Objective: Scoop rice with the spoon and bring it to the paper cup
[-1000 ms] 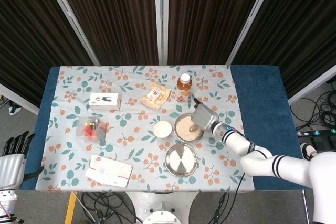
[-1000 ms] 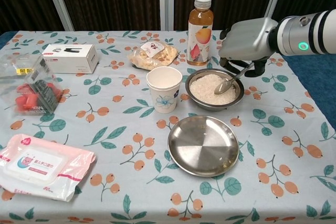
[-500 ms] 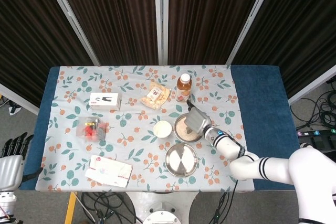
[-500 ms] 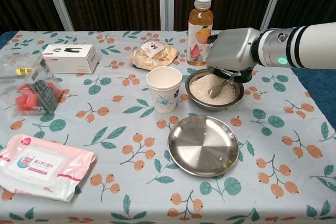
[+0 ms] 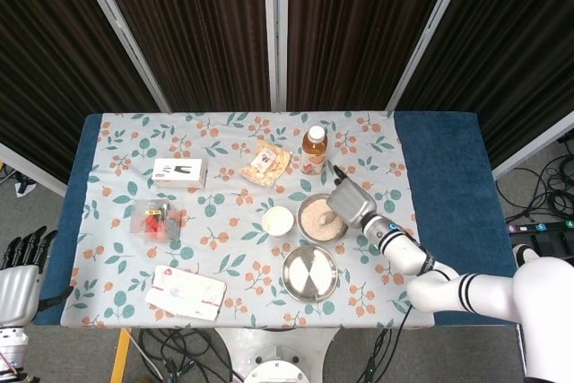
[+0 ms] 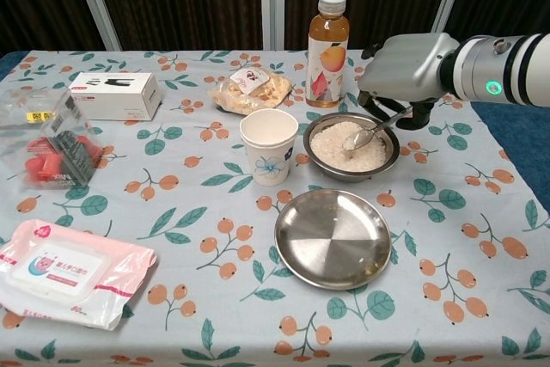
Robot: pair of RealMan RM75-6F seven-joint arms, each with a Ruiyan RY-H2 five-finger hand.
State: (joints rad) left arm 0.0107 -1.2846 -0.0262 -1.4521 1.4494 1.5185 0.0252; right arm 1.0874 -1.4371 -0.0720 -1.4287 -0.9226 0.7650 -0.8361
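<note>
Right hand (image 6: 408,75): gripped the spoon (image 6: 371,131) by its handle, right of centre in the chest view, above the bowl's right rim.
Spoon: tilted down to the left, its head resting on or just over the rice (image 6: 345,145); whether it carried grains could not be told.
Change: half a second before, the hand sat further left and lower over the bowl (image 6: 388,164) with the spoon head dug into the rice; it had since drawn back to the right and lifted a little, pulling the spoon head up toward the surface.
Meaning: this looked like the end of a scooping stroke, so the carry to the cup was probably next, and not yet begun.
Cup (image 6: 269,145): upright just left of the bowl, near it but apart, nothing visibly poured in.
Plate (image 6: 333,238): below the bowl, nearer the camera, bare metal.
Left hand (image 5: 20,266): at the lower-left edge of the head view, off the table, fingers straight and apart, holding nothing.
</note>
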